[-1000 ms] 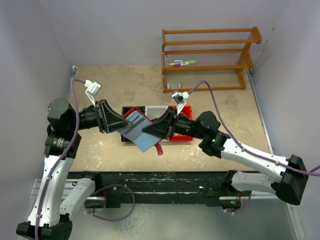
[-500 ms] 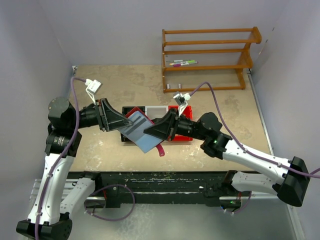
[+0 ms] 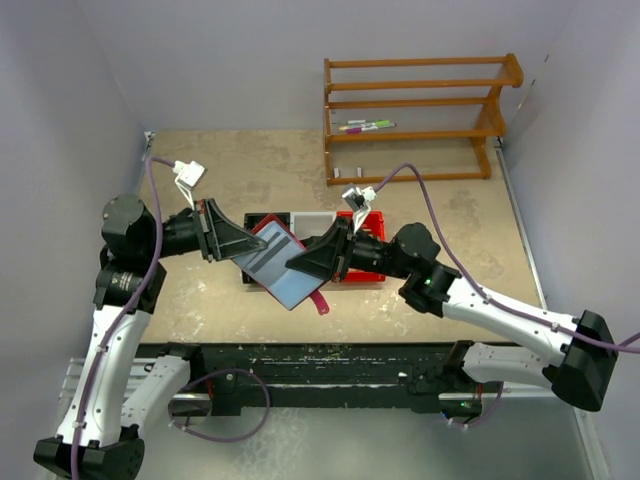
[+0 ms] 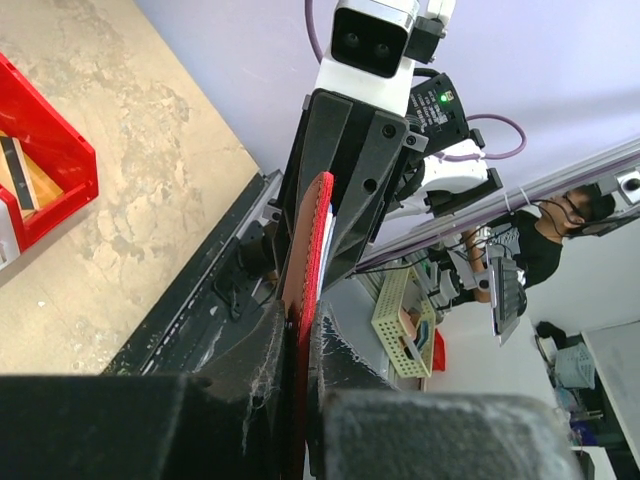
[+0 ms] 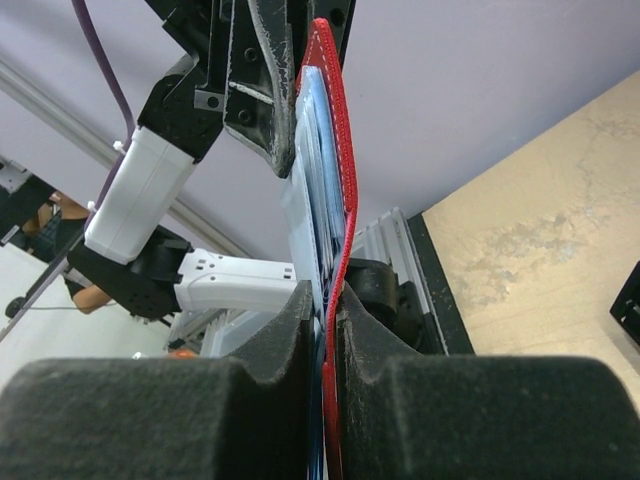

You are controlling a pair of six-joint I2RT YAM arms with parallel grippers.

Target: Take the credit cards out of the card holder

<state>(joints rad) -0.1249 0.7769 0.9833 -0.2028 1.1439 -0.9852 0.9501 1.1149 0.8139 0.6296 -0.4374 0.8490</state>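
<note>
Left end effector [image 4: 300, 340] and right end effector [image 5: 325, 320] clamp the card holder [image 3: 285, 280]; only overhead shows its broad blue-grey face.

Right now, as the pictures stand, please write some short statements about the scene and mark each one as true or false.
1. The left gripper and the right gripper are both shut on the card holder. True.
2. The card holder lies flat on the table. False: it is held up between the two grippers.
3. Markers lie on the wooden rack. True.
4. The red bin stands on the wooden rack. False: it sits on the table, partly hidden by the card holder.
</note>
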